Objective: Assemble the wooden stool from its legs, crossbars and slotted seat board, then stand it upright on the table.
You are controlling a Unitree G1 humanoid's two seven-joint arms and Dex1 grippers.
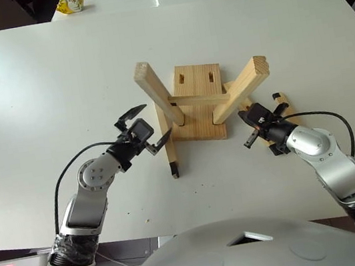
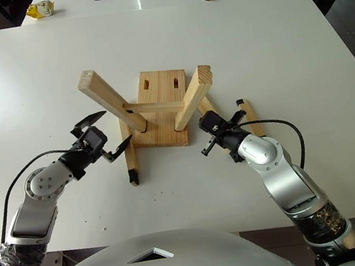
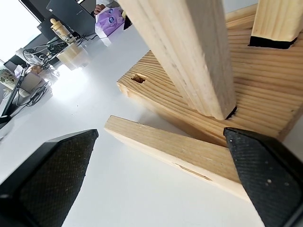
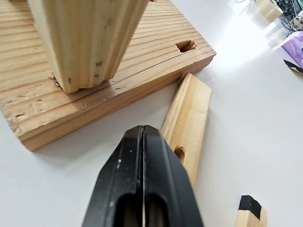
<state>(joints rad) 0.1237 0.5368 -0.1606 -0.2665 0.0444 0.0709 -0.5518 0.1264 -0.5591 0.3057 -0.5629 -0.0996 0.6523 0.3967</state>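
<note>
Head view: the seat board lies flat on the table. Its slots hold the left leg and right leg, splayed and joined by a crossbar.

Left wrist view: my left gripper is released, near a loose leg just beside the board; one end of that leg is cut off.

Right wrist view: my right gripper is clenched on nothing, near a loose bar.

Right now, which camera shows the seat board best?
The left eye view: it looks down on almost the whole seat board lying flat on the table. The right eye view shows nearly the same. The left wrist view catches just one side of it up close, and the right wrist view one corner with a hole.
</note>
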